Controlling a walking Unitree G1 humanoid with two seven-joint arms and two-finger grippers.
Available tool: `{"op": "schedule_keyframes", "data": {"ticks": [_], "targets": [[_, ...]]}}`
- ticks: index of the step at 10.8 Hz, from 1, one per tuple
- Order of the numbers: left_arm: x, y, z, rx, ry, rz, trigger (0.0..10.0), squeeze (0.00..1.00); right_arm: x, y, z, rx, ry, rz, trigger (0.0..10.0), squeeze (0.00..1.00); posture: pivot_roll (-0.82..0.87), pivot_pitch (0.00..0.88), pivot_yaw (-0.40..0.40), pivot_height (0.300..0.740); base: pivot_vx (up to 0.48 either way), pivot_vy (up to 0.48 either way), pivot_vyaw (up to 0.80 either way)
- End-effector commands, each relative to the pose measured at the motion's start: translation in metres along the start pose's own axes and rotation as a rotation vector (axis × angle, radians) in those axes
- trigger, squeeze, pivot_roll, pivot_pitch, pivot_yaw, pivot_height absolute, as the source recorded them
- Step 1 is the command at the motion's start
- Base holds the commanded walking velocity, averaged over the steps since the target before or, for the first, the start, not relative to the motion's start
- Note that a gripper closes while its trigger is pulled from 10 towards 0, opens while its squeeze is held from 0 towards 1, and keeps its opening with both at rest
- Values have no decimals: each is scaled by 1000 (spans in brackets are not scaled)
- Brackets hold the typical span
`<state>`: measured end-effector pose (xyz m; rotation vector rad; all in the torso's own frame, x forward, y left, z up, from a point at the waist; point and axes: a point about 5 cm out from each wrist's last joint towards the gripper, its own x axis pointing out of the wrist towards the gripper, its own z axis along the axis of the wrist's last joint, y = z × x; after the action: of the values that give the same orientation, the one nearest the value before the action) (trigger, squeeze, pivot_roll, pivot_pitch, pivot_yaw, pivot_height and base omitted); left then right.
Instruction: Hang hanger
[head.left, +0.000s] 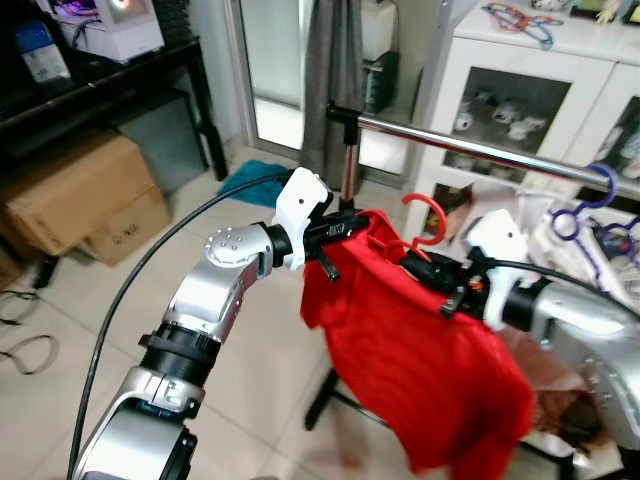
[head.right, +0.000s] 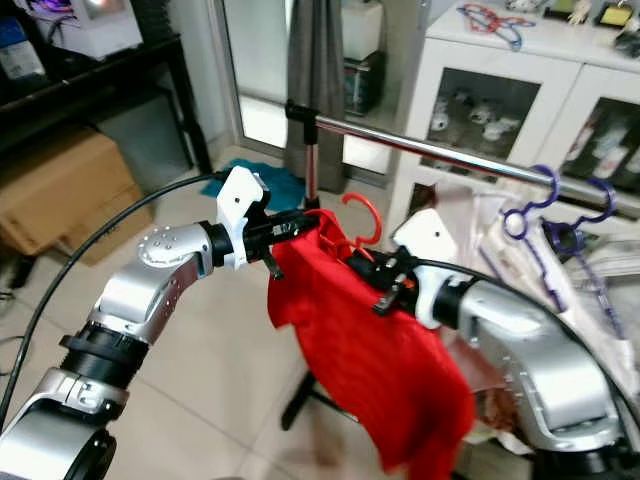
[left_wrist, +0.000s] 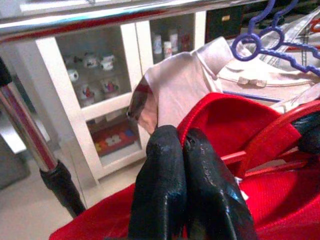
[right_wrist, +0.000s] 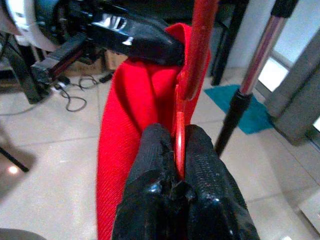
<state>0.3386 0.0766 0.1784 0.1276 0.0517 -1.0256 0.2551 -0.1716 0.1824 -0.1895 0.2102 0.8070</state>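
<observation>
A red hanger (head.left: 428, 222) carries a red garment (head.left: 420, 370) and is held in the air just below and in front of the chrome rail (head.left: 470, 148); its hook is below the rail and does not touch it. My left gripper (head.left: 352, 226) is shut on the garment's shoulder at the hanger's left end, its black fingers (left_wrist: 175, 190) pressed together on red cloth. My right gripper (head.left: 418, 266) is shut on the hanger's red bar (right_wrist: 179, 135), pinched between both fingers (right_wrist: 150, 170).
Purple hangers (head.left: 590, 205) with light clothes (left_wrist: 180, 85) hang on the rail to the right. The rail's upright post (head.left: 347, 160) stands behind my left gripper. A white glass-door cabinet (head.left: 520, 90) is behind, cardboard boxes (head.left: 80, 195) and a black table at left.
</observation>
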Motion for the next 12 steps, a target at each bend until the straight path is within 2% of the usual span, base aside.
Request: {"op": "schedule_keyframes", "data": {"ticks": [1,3,6,8,10,12], "targets": [[-4,6,9,5,-15,27,0,0,-5,-2,10,-29,-49,9,0,0,-24,0,57,740,0,0,0],[-12,16,8,0,1,74,0,0,-10,-6,18,6,-129,34,0,0,-24,0,61,740,0,0,0],[-26,36,9,-68,-5,193,0,0,-20,-9,28,45,-206,77,0,0,-20,0,55,740,0,0,0],[-30,47,2,-143,20,340,0,0,-26,-15,35,75,-259,65,0,0,-23,0,50,740,0,0,0],[-29,47,0,-172,-5,460,0,0,-28,-19,42,110,-315,54,0,0,-22,0,49,740,0,0,0],[-30,44,-6,-167,12,496,0,0,-29,-19,47,137,-358,58,0,0,-21,0,49,740,0,0,0]]}}
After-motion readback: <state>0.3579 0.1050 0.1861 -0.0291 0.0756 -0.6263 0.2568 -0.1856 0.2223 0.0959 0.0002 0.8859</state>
